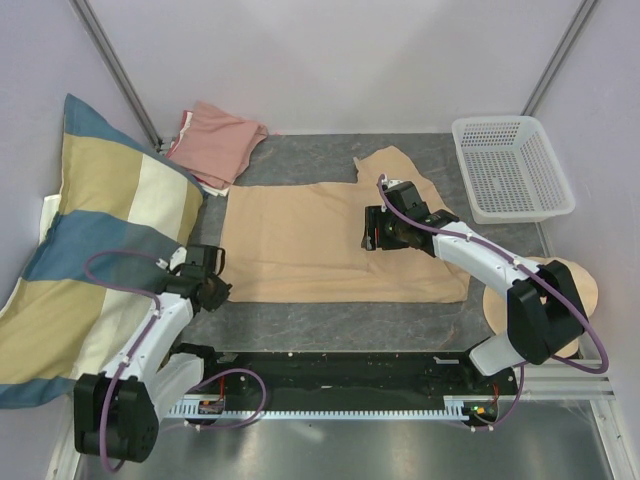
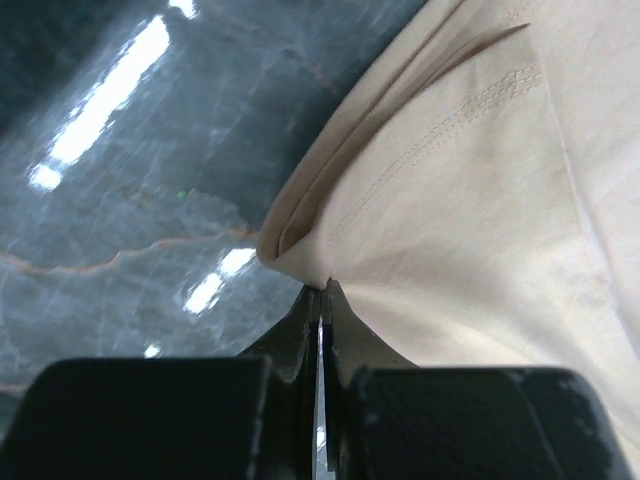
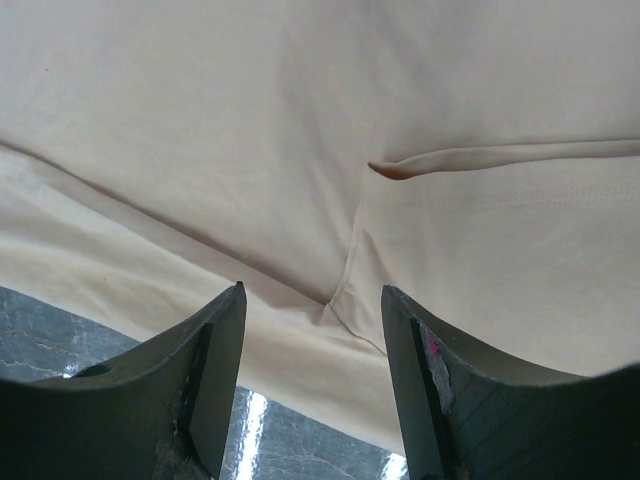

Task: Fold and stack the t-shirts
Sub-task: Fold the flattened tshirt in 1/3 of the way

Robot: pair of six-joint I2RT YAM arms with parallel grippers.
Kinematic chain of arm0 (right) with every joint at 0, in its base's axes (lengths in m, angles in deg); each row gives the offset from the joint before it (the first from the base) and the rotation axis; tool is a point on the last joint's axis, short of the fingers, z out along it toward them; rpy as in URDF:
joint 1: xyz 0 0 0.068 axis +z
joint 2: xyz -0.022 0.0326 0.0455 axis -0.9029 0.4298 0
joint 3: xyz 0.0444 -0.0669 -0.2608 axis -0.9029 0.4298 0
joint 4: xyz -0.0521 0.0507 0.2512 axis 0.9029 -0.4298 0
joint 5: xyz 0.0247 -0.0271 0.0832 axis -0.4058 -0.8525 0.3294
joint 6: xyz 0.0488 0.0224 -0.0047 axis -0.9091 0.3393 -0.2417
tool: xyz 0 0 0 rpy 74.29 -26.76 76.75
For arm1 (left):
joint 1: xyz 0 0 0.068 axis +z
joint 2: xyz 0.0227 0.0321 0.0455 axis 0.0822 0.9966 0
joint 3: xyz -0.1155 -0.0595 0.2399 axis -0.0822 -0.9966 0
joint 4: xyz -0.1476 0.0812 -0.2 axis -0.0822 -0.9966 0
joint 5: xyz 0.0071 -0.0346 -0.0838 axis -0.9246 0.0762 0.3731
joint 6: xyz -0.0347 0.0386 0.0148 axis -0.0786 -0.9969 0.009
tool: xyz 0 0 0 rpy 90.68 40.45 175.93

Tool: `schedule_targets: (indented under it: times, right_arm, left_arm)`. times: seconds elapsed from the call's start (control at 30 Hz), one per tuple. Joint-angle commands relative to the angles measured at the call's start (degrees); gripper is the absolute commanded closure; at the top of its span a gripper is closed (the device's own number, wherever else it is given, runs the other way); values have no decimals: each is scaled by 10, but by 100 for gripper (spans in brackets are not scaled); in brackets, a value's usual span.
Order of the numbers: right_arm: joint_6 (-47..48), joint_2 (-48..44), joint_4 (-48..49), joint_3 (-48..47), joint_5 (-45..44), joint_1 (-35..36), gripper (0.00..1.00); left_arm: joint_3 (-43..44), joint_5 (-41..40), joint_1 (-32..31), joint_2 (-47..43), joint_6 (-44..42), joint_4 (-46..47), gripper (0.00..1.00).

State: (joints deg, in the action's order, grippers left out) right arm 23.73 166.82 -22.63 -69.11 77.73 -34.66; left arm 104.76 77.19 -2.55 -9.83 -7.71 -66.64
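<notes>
**Tan t-shirt, part-folded, middle of desk**

**Principal item.** The tan t-shirt (image 1: 320, 240) lies flat on the grey desk (image 1: 330, 318), its long side running left to right. One sleeve juts toward the far side. In the left wrist view the edge shows more than one layer, so the shirt looks doubled over.

**Second item.** The pink t-shirt (image 1: 215, 140) is folded up at the far left, just beside the striped pillow (image 1: 90, 250).

**Left gripper** (image 1: 213, 290). It is clamped on the near-left corner of the tan shirt, with cloth pinched between jaws that meet.

**Right gripper** (image 1: 372, 232). It sits over the right part of the tan shirt near a stitched seam, jaws apart and holding nothing. Whether the tips touch the cloth cannot be told.

**Hazards, as judged.**
- Only one corner is held. A pull from the left alone would likely drag or bunch the shirt and skew the fold.
- The pinch may hold only the upper layer, so the layers could part when lifted.

**Obscured.**
- The right arm covers the cloth beneath it.
- No neck label is visible.
- The layer count is uncertain.
- The round beige thing (image 1: 580, 285) at near right is partly under the arm.
- The white basket (image 1: 495, 121) stands at far right.
</notes>
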Motion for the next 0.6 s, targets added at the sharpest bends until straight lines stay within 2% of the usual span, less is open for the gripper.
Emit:
schedule_targets:
  times: [0.0, 0.13, 0.2, 0.4, 0.57]
  right_arm:
    - [-2, 6, 9, -14, 6, 1, 35]
    - [-3, 9, 7, -20, 9, 1, 35]
    - [-9, 4, 1, -20, -21, 1, 35]
    - [-73, -33, -108, -8, -212, 0, 35]
    - [-113, -85, -154, 33, -271, 0, 34]
  left_arm:
    - [-18, -14, -2, -50, 45, -56, 98]
    - [-15, -13, -4, -61, 52, -64, 98]
    - [-14, -16, -4, -58, 52, -65, 98]
    - [-2, -31, -4, -30, 41, -61, 98]
    - [6, -37, -3, -22, 33, -47, 98]
